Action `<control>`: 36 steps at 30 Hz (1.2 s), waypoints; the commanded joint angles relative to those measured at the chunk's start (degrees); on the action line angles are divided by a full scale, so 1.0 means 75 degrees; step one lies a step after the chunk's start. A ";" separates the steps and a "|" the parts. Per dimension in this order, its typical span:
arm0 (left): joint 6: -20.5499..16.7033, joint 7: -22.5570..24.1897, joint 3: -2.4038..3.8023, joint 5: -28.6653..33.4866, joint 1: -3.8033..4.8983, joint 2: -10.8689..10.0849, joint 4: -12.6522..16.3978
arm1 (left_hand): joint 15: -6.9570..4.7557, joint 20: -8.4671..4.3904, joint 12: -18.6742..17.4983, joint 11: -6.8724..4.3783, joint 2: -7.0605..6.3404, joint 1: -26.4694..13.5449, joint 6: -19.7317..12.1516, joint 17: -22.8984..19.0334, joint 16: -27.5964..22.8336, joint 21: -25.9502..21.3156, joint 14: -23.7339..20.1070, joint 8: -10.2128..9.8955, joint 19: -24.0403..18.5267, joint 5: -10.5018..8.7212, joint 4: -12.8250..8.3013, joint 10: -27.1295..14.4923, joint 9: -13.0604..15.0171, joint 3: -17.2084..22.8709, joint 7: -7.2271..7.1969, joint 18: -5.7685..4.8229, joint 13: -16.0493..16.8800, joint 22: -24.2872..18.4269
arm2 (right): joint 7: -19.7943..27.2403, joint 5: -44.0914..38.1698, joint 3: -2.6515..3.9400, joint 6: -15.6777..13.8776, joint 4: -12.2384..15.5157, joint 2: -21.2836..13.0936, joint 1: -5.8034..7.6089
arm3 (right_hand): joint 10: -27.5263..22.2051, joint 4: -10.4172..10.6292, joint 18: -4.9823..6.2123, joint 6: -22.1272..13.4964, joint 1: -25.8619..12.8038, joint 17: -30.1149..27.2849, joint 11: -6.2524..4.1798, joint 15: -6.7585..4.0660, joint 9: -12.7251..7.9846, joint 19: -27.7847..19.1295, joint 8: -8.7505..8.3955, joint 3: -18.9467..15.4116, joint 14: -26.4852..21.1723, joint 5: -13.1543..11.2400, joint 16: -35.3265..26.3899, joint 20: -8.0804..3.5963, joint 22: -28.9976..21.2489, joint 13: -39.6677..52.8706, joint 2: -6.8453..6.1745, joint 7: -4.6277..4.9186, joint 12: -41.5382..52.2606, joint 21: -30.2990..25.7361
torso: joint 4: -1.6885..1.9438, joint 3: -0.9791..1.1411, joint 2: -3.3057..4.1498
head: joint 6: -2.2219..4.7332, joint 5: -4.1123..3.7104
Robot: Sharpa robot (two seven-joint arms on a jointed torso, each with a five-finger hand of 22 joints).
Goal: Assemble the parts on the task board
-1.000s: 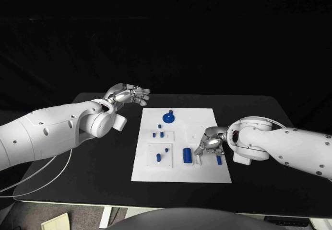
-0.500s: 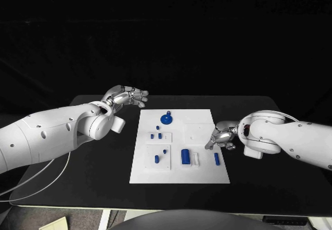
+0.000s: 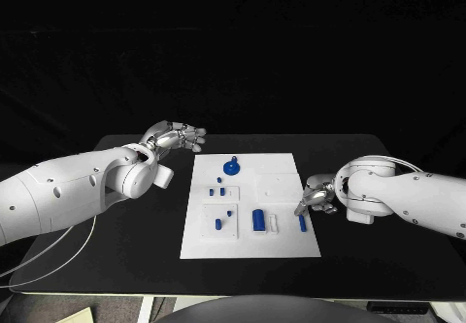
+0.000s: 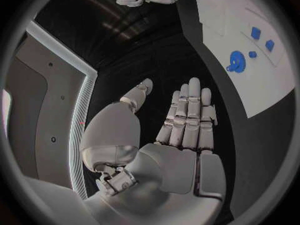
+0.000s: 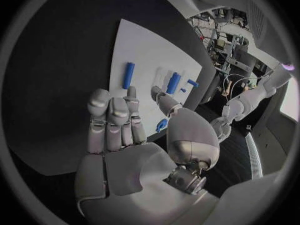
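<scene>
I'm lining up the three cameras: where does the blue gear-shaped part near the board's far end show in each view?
Head view: blue gear sits at the task board's far end, left of centre.
Left wrist view: blue gear lies on the board, beyond the left hand.
Right wrist view: I cannot make it out.
Shared landmark: the white task board.

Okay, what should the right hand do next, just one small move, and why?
Probably lower the right hand onto the blue peg lying loose near the task board's right edge and pinch it. The hand holds nothing and hovers just beside that peg; the left hand is off the board.
</scene>
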 commanded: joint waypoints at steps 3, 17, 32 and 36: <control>0.0089 0.0056 0.0006 0.0040 0.0003 0.0009 0.0029 | 0.0002 -0.0021 0.0047 -0.0032 0.0062 0.0016 -0.0040 0.0013 -0.0043 -0.0041 0.0071 0.0027 0.0054 0.0032 -0.0045 -0.0019 -0.0011 0.0005 -0.0028 0.0019 -0.0009 0.0010 | -0.0339 -0.0331 -0.0043 0.0158 -0.0014 -0.0015 -0.0044 | 0.0000 0.0078 0.0337 0.0062 -0.0019 0.0015 -0.0054 -0.0019 0.0026 -0.0020 0.0069 -0.0004 0.0010 -0.0042 -0.0034 -0.0022 0.0036 0.0004 -0.0100 -0.0011 0.0030 -0.0047 | 0.0002 -0.0004 0.0000 | -0.0005 -0.0028; 0.0088 0.0050 0.0005 0.0040 0.0003 -0.0007 0.0035 | 0.0002 -0.0021 0.0047 -0.0031 0.0063 0.0012 -0.0041 0.0020 -0.0050 -0.0047 0.0072 0.0028 0.0055 0.0030 -0.0047 -0.0019 -0.0012 0.0003 -0.0028 0.0018 -0.0010 0.0014 | -0.0383 -0.0522 -0.0070 0.0004 -0.0088 0.0074 -0.0306 | 0.0052 0.0175 0.0337 0.0149 -0.0104 0.0035 -0.0092 -0.0052 0.0075 -0.0009 0.0122 -0.0052 0.0017 -0.0042 -0.0009 -0.0018 0.0051 0.0036 -0.0120 -0.0050 0.0090 -0.0026 | -0.0001 0.0001 0.0001 | -0.0015 -0.0035; 0.0104 0.0056 0.0005 0.0040 0.0003 -0.0021 0.0037 | 0.0002 -0.0022 0.0047 -0.0031 0.0067 0.0008 -0.0041 0.0029 -0.0057 -0.0054 0.0074 0.0029 0.0056 0.0030 -0.0048 -0.0020 -0.0013 0.0002 -0.0028 0.0018 -0.0010 0.0019 | -0.0381 -0.1443 -0.0072 -0.0184 -0.0142 0.0278 -0.0517 | 0.0052 0.0154 0.0337 0.0152 0.0037 0.0042 -0.0106 -0.0068 0.0093 -0.0007 0.0124 0.0054 0.0011 -0.0041 -0.0005 -0.0038 0.0054 0.0049 -0.0075 -0.0063 0.0101 -0.0023 | -0.0001 -0.0002 0.0000 | -0.0038 -0.0026; 0.0109 0.0064 0.0005 0.0040 0.0003 -0.0030 0.0038 | 0.0002 -0.0021 0.0047 -0.0031 0.0063 -0.0002 -0.0042 0.0032 -0.0061 -0.0057 0.0074 0.0029 0.0056 0.0028 -0.0045 -0.0020 -0.0014 -0.0002 -0.0027 0.0017 -0.0010 0.0021 | -0.0395 -0.1718 -0.0073 -0.0277 -0.0123 0.0313 -0.0552 | 0.0052 0.0121 0.0337 0.0147 0.0145 0.0044 -0.0108 -0.0070 0.0098 -0.0006 0.0121 0.0137 0.0011 -0.0040 -0.0004 -0.0046 0.0056 0.0052 -0.0079 -0.0065 0.0102 -0.0021 | 0.0000 0.0000 0.0002 | -0.0052 -0.0024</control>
